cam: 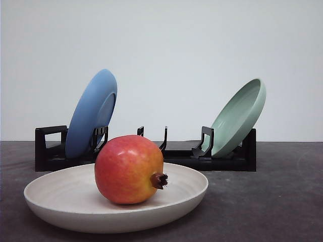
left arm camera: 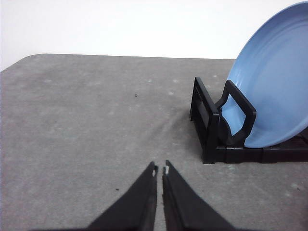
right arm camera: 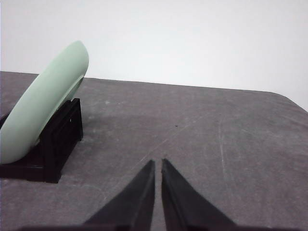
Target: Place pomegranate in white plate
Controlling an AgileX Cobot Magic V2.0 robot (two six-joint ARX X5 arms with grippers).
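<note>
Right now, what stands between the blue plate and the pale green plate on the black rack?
In the front view, only bare black rack dividers stand between the tilted blue plate and pale green plate.

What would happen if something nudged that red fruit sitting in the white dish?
The pomegranate is round and glossy, so it would probably roll or slip rather than stay put. The white plate has a raised rim, which would likely stop it. Its crown stub sticks out sideways, so any roll might be lopsided.
</note>
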